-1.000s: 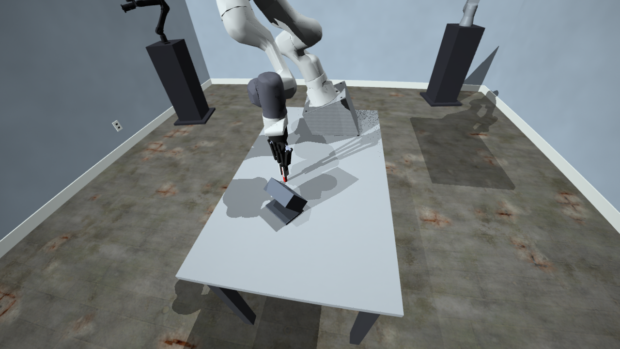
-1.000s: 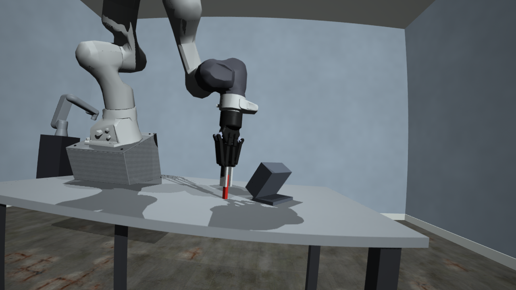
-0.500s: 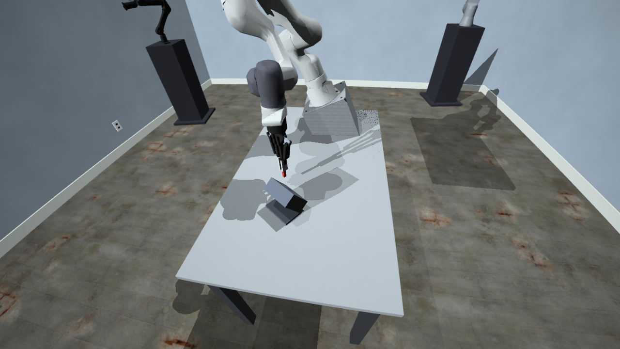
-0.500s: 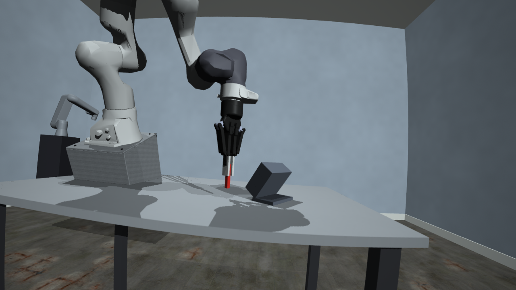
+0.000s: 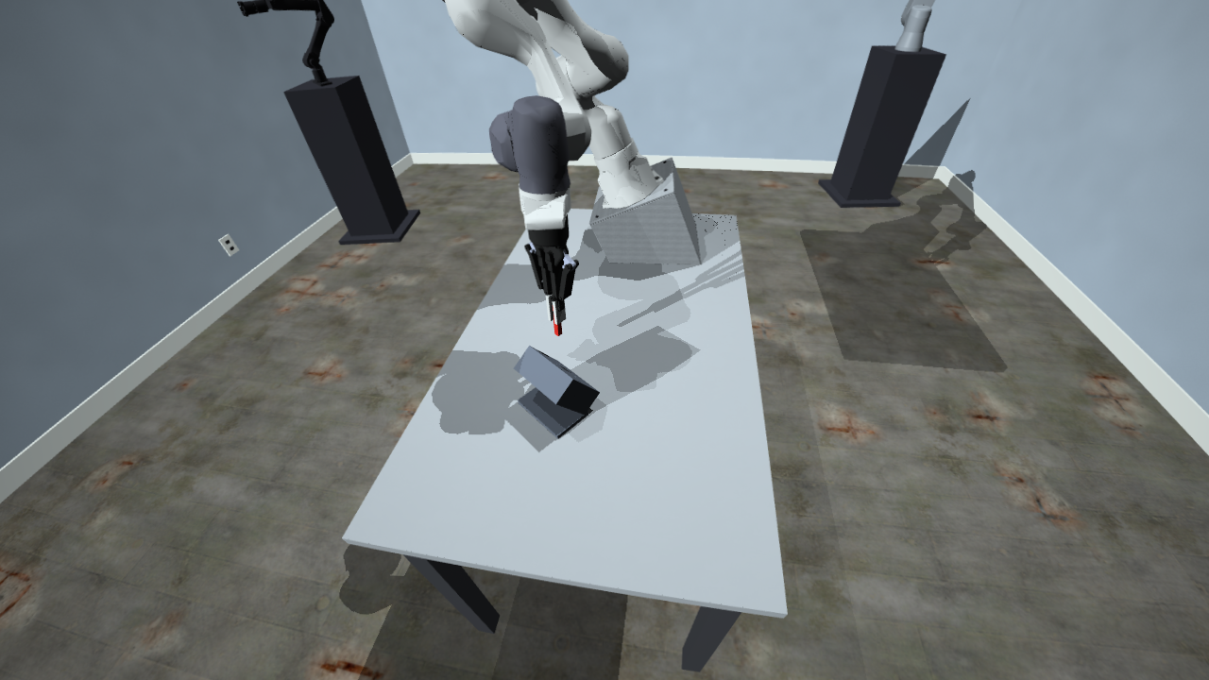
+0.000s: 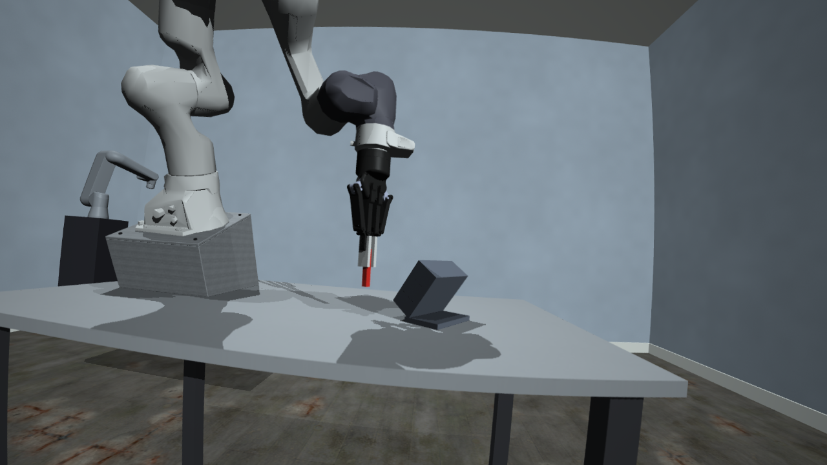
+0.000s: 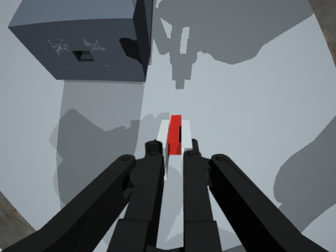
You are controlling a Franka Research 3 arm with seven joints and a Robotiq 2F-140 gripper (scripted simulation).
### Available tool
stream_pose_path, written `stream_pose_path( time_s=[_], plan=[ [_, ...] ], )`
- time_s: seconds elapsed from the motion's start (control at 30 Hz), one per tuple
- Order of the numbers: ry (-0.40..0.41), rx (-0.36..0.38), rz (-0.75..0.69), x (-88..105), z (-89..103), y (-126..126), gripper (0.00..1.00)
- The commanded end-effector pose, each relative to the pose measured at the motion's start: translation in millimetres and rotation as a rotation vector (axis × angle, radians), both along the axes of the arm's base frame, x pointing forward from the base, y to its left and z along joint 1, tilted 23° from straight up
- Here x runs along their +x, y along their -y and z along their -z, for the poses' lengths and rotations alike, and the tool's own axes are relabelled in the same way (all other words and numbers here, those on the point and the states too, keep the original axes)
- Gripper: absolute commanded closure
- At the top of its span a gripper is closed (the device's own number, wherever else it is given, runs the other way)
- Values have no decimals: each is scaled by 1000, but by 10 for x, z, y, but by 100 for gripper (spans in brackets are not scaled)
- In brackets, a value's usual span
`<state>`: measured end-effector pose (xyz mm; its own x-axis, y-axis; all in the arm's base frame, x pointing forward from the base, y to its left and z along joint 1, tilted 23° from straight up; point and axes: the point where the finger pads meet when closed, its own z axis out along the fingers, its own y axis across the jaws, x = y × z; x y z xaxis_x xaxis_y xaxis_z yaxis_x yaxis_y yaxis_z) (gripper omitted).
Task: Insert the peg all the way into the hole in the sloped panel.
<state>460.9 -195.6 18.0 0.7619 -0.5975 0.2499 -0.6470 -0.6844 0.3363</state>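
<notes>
My gripper (image 6: 368, 254) is shut on the red peg (image 6: 366, 276), which hangs upright with its lower end sticking out below the white finger pads, a little above the table. It shows in the top view (image 5: 555, 325) and in the wrist view (image 7: 175, 136) too. The dark grey sloped panel (image 6: 430, 289) stands on its flat base to the right of the peg, apart from it. Its small square hole (image 7: 83, 55) faces up toward the wrist camera, to the upper left of the peg. In the top view the panel (image 5: 555, 384) lies just in front of the gripper (image 5: 555, 311).
The grey robot base block (image 6: 183, 254) sits at the table's far end. Two dark pedestals (image 5: 350, 161) (image 5: 883, 127) stand on the floor beyond the table.
</notes>
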Motion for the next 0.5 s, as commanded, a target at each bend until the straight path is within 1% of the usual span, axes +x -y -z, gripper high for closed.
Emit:
stream_pose_path(
  time_s=[0.0,0.17,0.23,0.47],
  plan=[
    [-61,-37,-64,-108,77,-48,100],
    [-120,-80,-143,-184,150,-117,100],
    [-120,-80,-143,-184,150,-117,100],
    [-197,-145,-256,-270,229,-198,100]
  ],
)
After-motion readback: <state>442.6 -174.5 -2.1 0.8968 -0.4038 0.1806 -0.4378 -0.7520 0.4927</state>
